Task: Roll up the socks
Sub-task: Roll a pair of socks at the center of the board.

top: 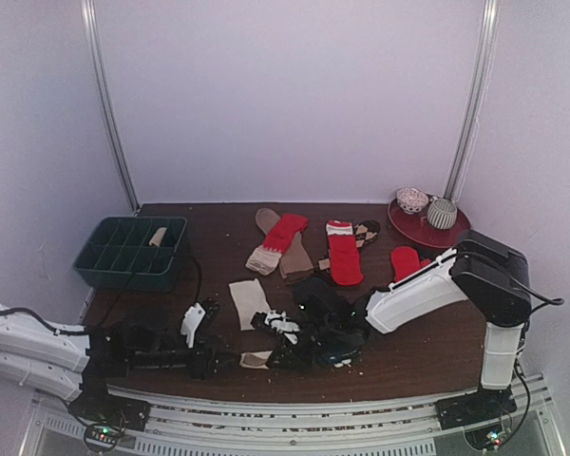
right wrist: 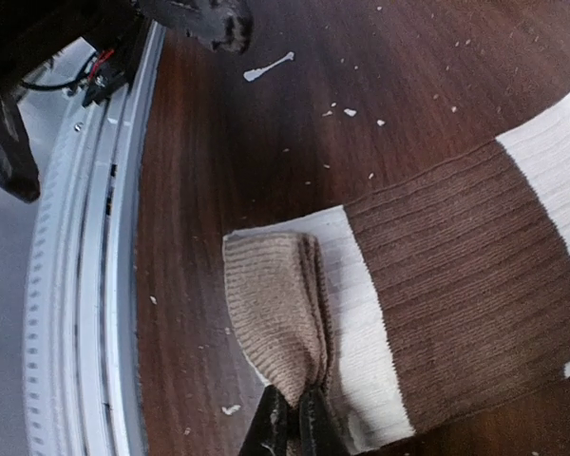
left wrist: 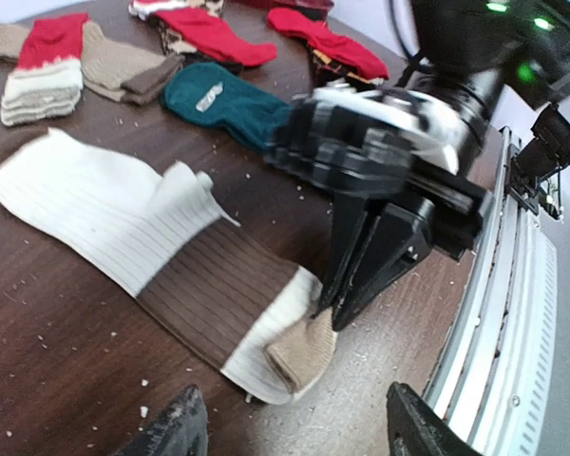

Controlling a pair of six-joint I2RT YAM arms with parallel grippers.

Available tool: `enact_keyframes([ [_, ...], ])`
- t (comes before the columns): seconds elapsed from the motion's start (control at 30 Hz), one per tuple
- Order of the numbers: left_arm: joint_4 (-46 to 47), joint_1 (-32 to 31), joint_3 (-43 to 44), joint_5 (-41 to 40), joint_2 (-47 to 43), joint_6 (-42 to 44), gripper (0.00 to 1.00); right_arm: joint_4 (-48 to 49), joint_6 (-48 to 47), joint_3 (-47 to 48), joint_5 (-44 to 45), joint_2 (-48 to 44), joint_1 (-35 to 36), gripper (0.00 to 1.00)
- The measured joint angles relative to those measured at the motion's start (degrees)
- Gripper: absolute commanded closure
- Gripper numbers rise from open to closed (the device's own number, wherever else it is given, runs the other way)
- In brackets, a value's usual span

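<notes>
Right wrist view: my right fingers (right wrist: 290,423) clamp the tan toe of the cream-and-brown sock (right wrist: 437,275), lying at six o'clock on the tabletop (right wrist: 266,142), evidently to start the roll; left fingers (left wrist: 179,429) stand wide, empty.

Pretty clearly a robot lab test booth: plain white backdrop panels (top: 294,95) framed by thin metal corner poles (top: 109,104), dark wood-grain tabletop (top: 218,228) boxed in, ribbed aluminium rail (top: 313,408) along the near edge, two white-and-black robot arms (top: 427,294) bolted on, cables trailing.
</notes>
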Motion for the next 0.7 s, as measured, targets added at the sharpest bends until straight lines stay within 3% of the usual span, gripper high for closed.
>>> enact_keyframes([
  [0.2,8.79,-0.28,-4.66,-1.55,1.09,7.15,0.36,-8.74,6.69,6.71,-12.9,4.52,-2.23,1.0],
  [0.47,26.29,-1.18,-4.63,3.61,15.82,14.23,0.4,-20.7,7.43,13.11,-21.11,8.2,-3.76,1.0],
  [0.7,34.97,-2.6,-4.24,9.07,28.87,15.61,0.42,-25.75,7.48,13.97,-23.65,8.59,-5.42,1.0],
])
